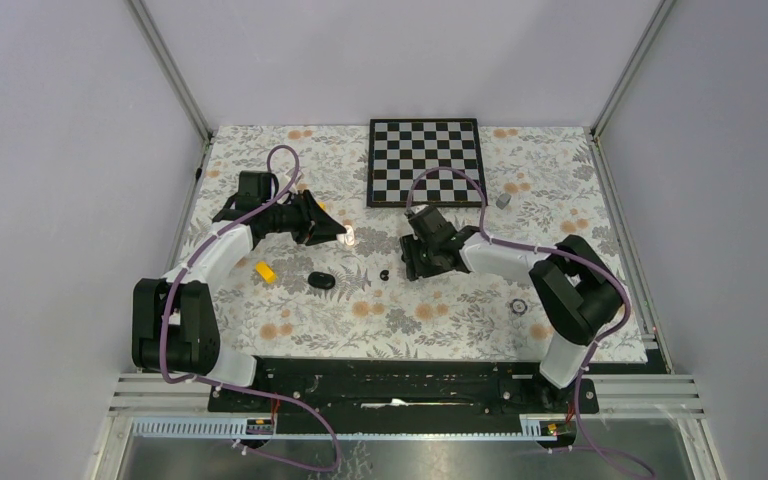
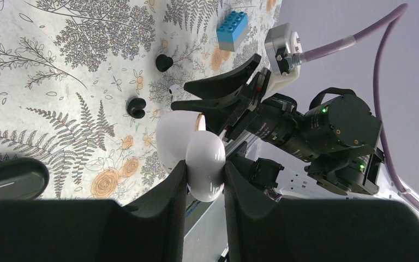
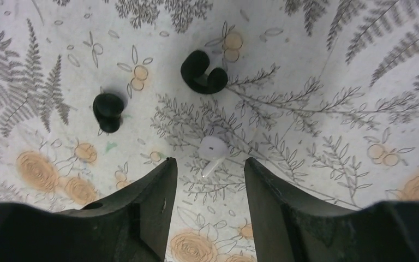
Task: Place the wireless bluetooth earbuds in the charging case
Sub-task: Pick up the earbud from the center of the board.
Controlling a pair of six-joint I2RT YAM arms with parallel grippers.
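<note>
My left gripper (image 2: pixel 204 166) is shut on an open white charging case (image 2: pixel 172 142) and holds it above the mat; in the top view it shows at left centre (image 1: pixel 345 236). My right gripper (image 3: pixel 210 169) is open and low over the mat, with a white earbud (image 3: pixel 213 150) lying just ahead of the gap between its fingertips. Two black earbuds (image 3: pixel 108 111) (image 3: pixel 203 73) lie beyond it. They also show in the left wrist view (image 2: pixel 137 107) (image 2: pixel 164 62). In the top view the right gripper (image 1: pixel 415 262) hides the white earbud. One black earbud (image 1: pixel 385 274) shows beside it.
A shut black charging case (image 1: pixel 321 280) lies on the floral mat, also low left in the left wrist view (image 2: pixel 11 177). A yellow piece (image 1: pixel 264 271), a dark ring (image 1: pixel 520 305), a chessboard (image 1: pixel 425 160) and a blue brick (image 2: pixel 232 30) are around.
</note>
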